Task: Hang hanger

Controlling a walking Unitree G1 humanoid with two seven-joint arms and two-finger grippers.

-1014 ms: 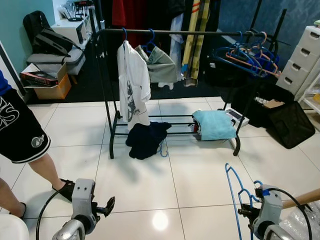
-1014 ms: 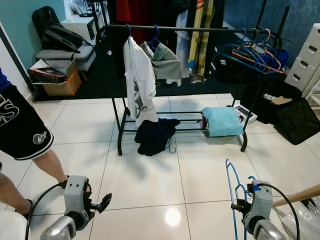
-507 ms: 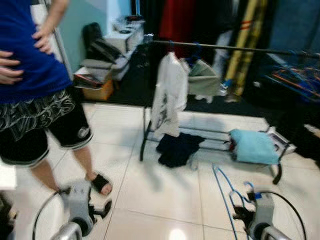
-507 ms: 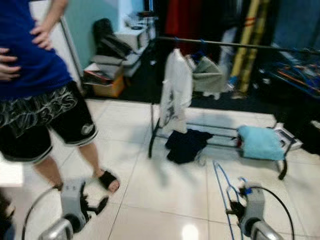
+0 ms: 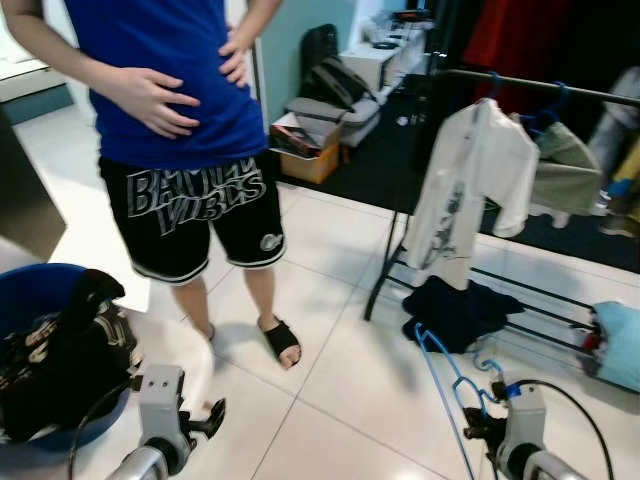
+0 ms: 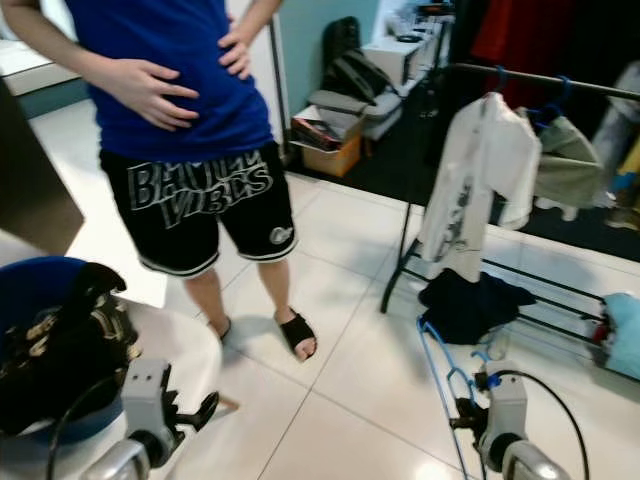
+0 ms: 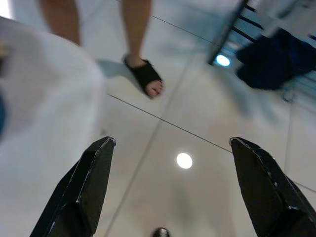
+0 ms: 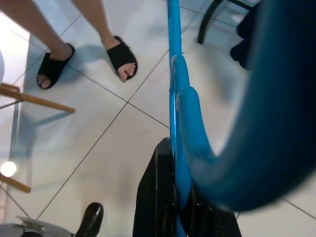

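- Your right gripper [image 5: 478, 428] sits low at about 5 o'clock in the head views, its two black fingers [image 8: 157, 197] pinched tight on the blue hanger [image 5: 440, 385].
- The hanger stands nearly upright from that grip. Its blue wire runs up and toward 11 o'clock, topping out just in front of the dark garment [image 5: 455, 308] heaped at the foot of the clothes rack [image 5: 385, 260]. It hangs on nothing; the gripper alone carries it.
- In the right wrist view, the hanger's bar passes straight up between the fingers and a thick blue curve sweeps across close to the lens.
- Your left gripper [image 5: 212, 418] is low at 7 o'clock. In the left wrist view its fingers [image 7: 84, 187] are spread wide with bare white tile floor [image 7: 197, 133] between them; it holds nothing.
- The rack stands at 2 o'clock. A white printed shirt [image 5: 470, 190] and a grey-green garment [image 5: 566, 175] hang from its black rail on blue hangers.
- A turquoise folded cloth [image 5: 620, 345] lies at the right edge, 3 o'clock, on the rack's low shelf.
- A person in a blue top and black printed shorts [image 5: 195, 215] stands at 11 o'clock, hands on waist, black sandals [image 5: 283, 340] on the tile.
- A blue basket [image 5: 30, 300] of dark clothes sits at 8 o'clock, just beside your left arm.
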